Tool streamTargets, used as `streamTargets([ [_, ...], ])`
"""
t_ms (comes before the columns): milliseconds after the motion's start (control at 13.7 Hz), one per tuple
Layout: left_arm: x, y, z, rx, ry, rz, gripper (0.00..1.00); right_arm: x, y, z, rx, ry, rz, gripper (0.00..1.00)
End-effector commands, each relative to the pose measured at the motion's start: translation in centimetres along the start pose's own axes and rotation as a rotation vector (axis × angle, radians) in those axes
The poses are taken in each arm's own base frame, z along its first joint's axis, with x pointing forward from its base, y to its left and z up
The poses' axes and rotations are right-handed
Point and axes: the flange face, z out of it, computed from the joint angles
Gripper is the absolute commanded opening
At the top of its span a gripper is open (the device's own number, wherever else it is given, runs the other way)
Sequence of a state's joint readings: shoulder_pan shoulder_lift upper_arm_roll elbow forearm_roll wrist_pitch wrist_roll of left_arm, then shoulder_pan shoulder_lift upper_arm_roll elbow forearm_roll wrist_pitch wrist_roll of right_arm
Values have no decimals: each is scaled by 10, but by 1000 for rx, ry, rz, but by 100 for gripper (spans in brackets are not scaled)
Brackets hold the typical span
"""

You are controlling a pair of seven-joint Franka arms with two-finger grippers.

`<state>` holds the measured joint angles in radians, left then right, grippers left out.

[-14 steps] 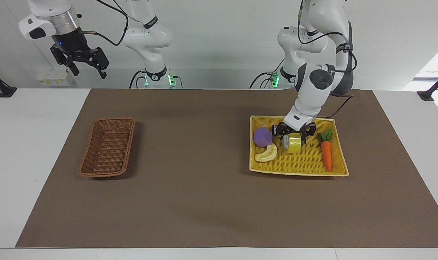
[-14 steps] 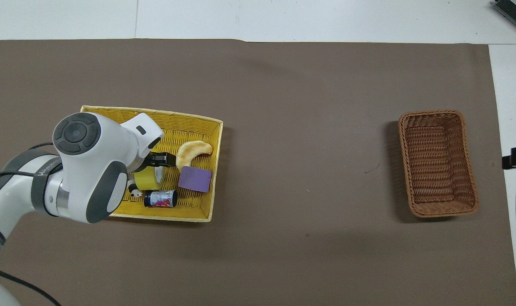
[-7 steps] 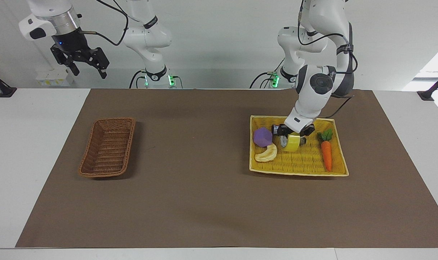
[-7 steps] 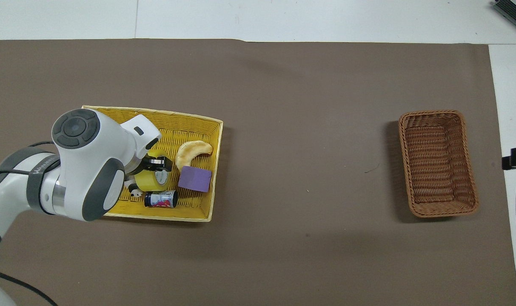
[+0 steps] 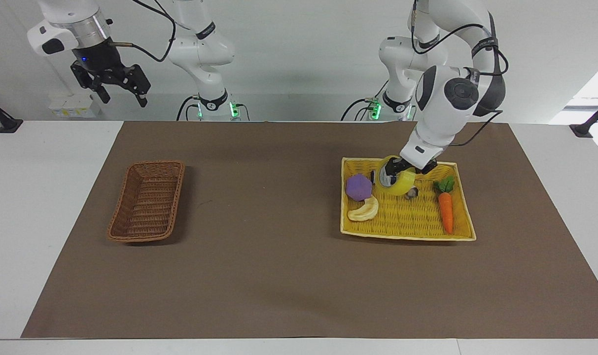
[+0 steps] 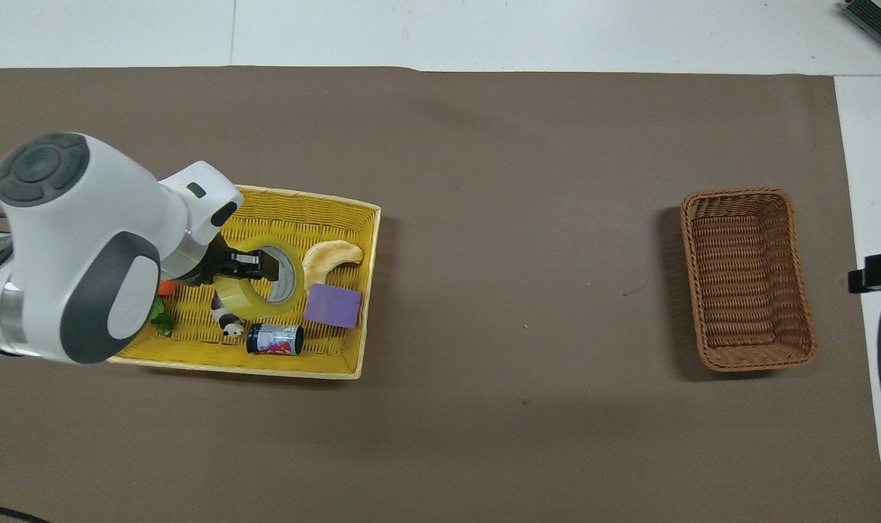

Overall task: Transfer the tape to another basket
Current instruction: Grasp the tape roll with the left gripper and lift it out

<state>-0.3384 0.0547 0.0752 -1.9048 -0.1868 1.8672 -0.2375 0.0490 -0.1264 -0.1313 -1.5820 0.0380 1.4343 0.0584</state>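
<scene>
The yellow tape roll hangs tilted in my left gripper, lifted a little above the yellow tray. The gripper is shut on the roll's wall, with one finger inside the grey core. In the overhead view the tape and the left gripper are over the tray's middle. The dark brown wicker basket stands empty toward the right arm's end of the table; it also shows in the overhead view. My right gripper waits open, high over the table's edge at its own end.
In the yellow tray lie a purple block, a pale crescent toy, a carrot, a small can and a small panda figure. A brown mat covers the table between tray and basket.
My left gripper has closed on the tape and raised it off the tray floor, tipping the roll so its core faces upward. The right arm has not moved.
</scene>
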Motion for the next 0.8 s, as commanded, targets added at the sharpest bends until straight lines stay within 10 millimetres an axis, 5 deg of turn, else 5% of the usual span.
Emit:
streamTargets([
  [0, -4, 6, -12, -169, -40, -49, 0, -10, -12, 0, 124, -14, -32, 100],
  [365, -32, 88, -22, -203, -33, 96, 0, 0, -56, 13, 434, -35, -58, 100],
  [730, -65, 157, -39, -534, -108, 66, 0, 11, -70, 51, 618, -40, -10, 100],
])
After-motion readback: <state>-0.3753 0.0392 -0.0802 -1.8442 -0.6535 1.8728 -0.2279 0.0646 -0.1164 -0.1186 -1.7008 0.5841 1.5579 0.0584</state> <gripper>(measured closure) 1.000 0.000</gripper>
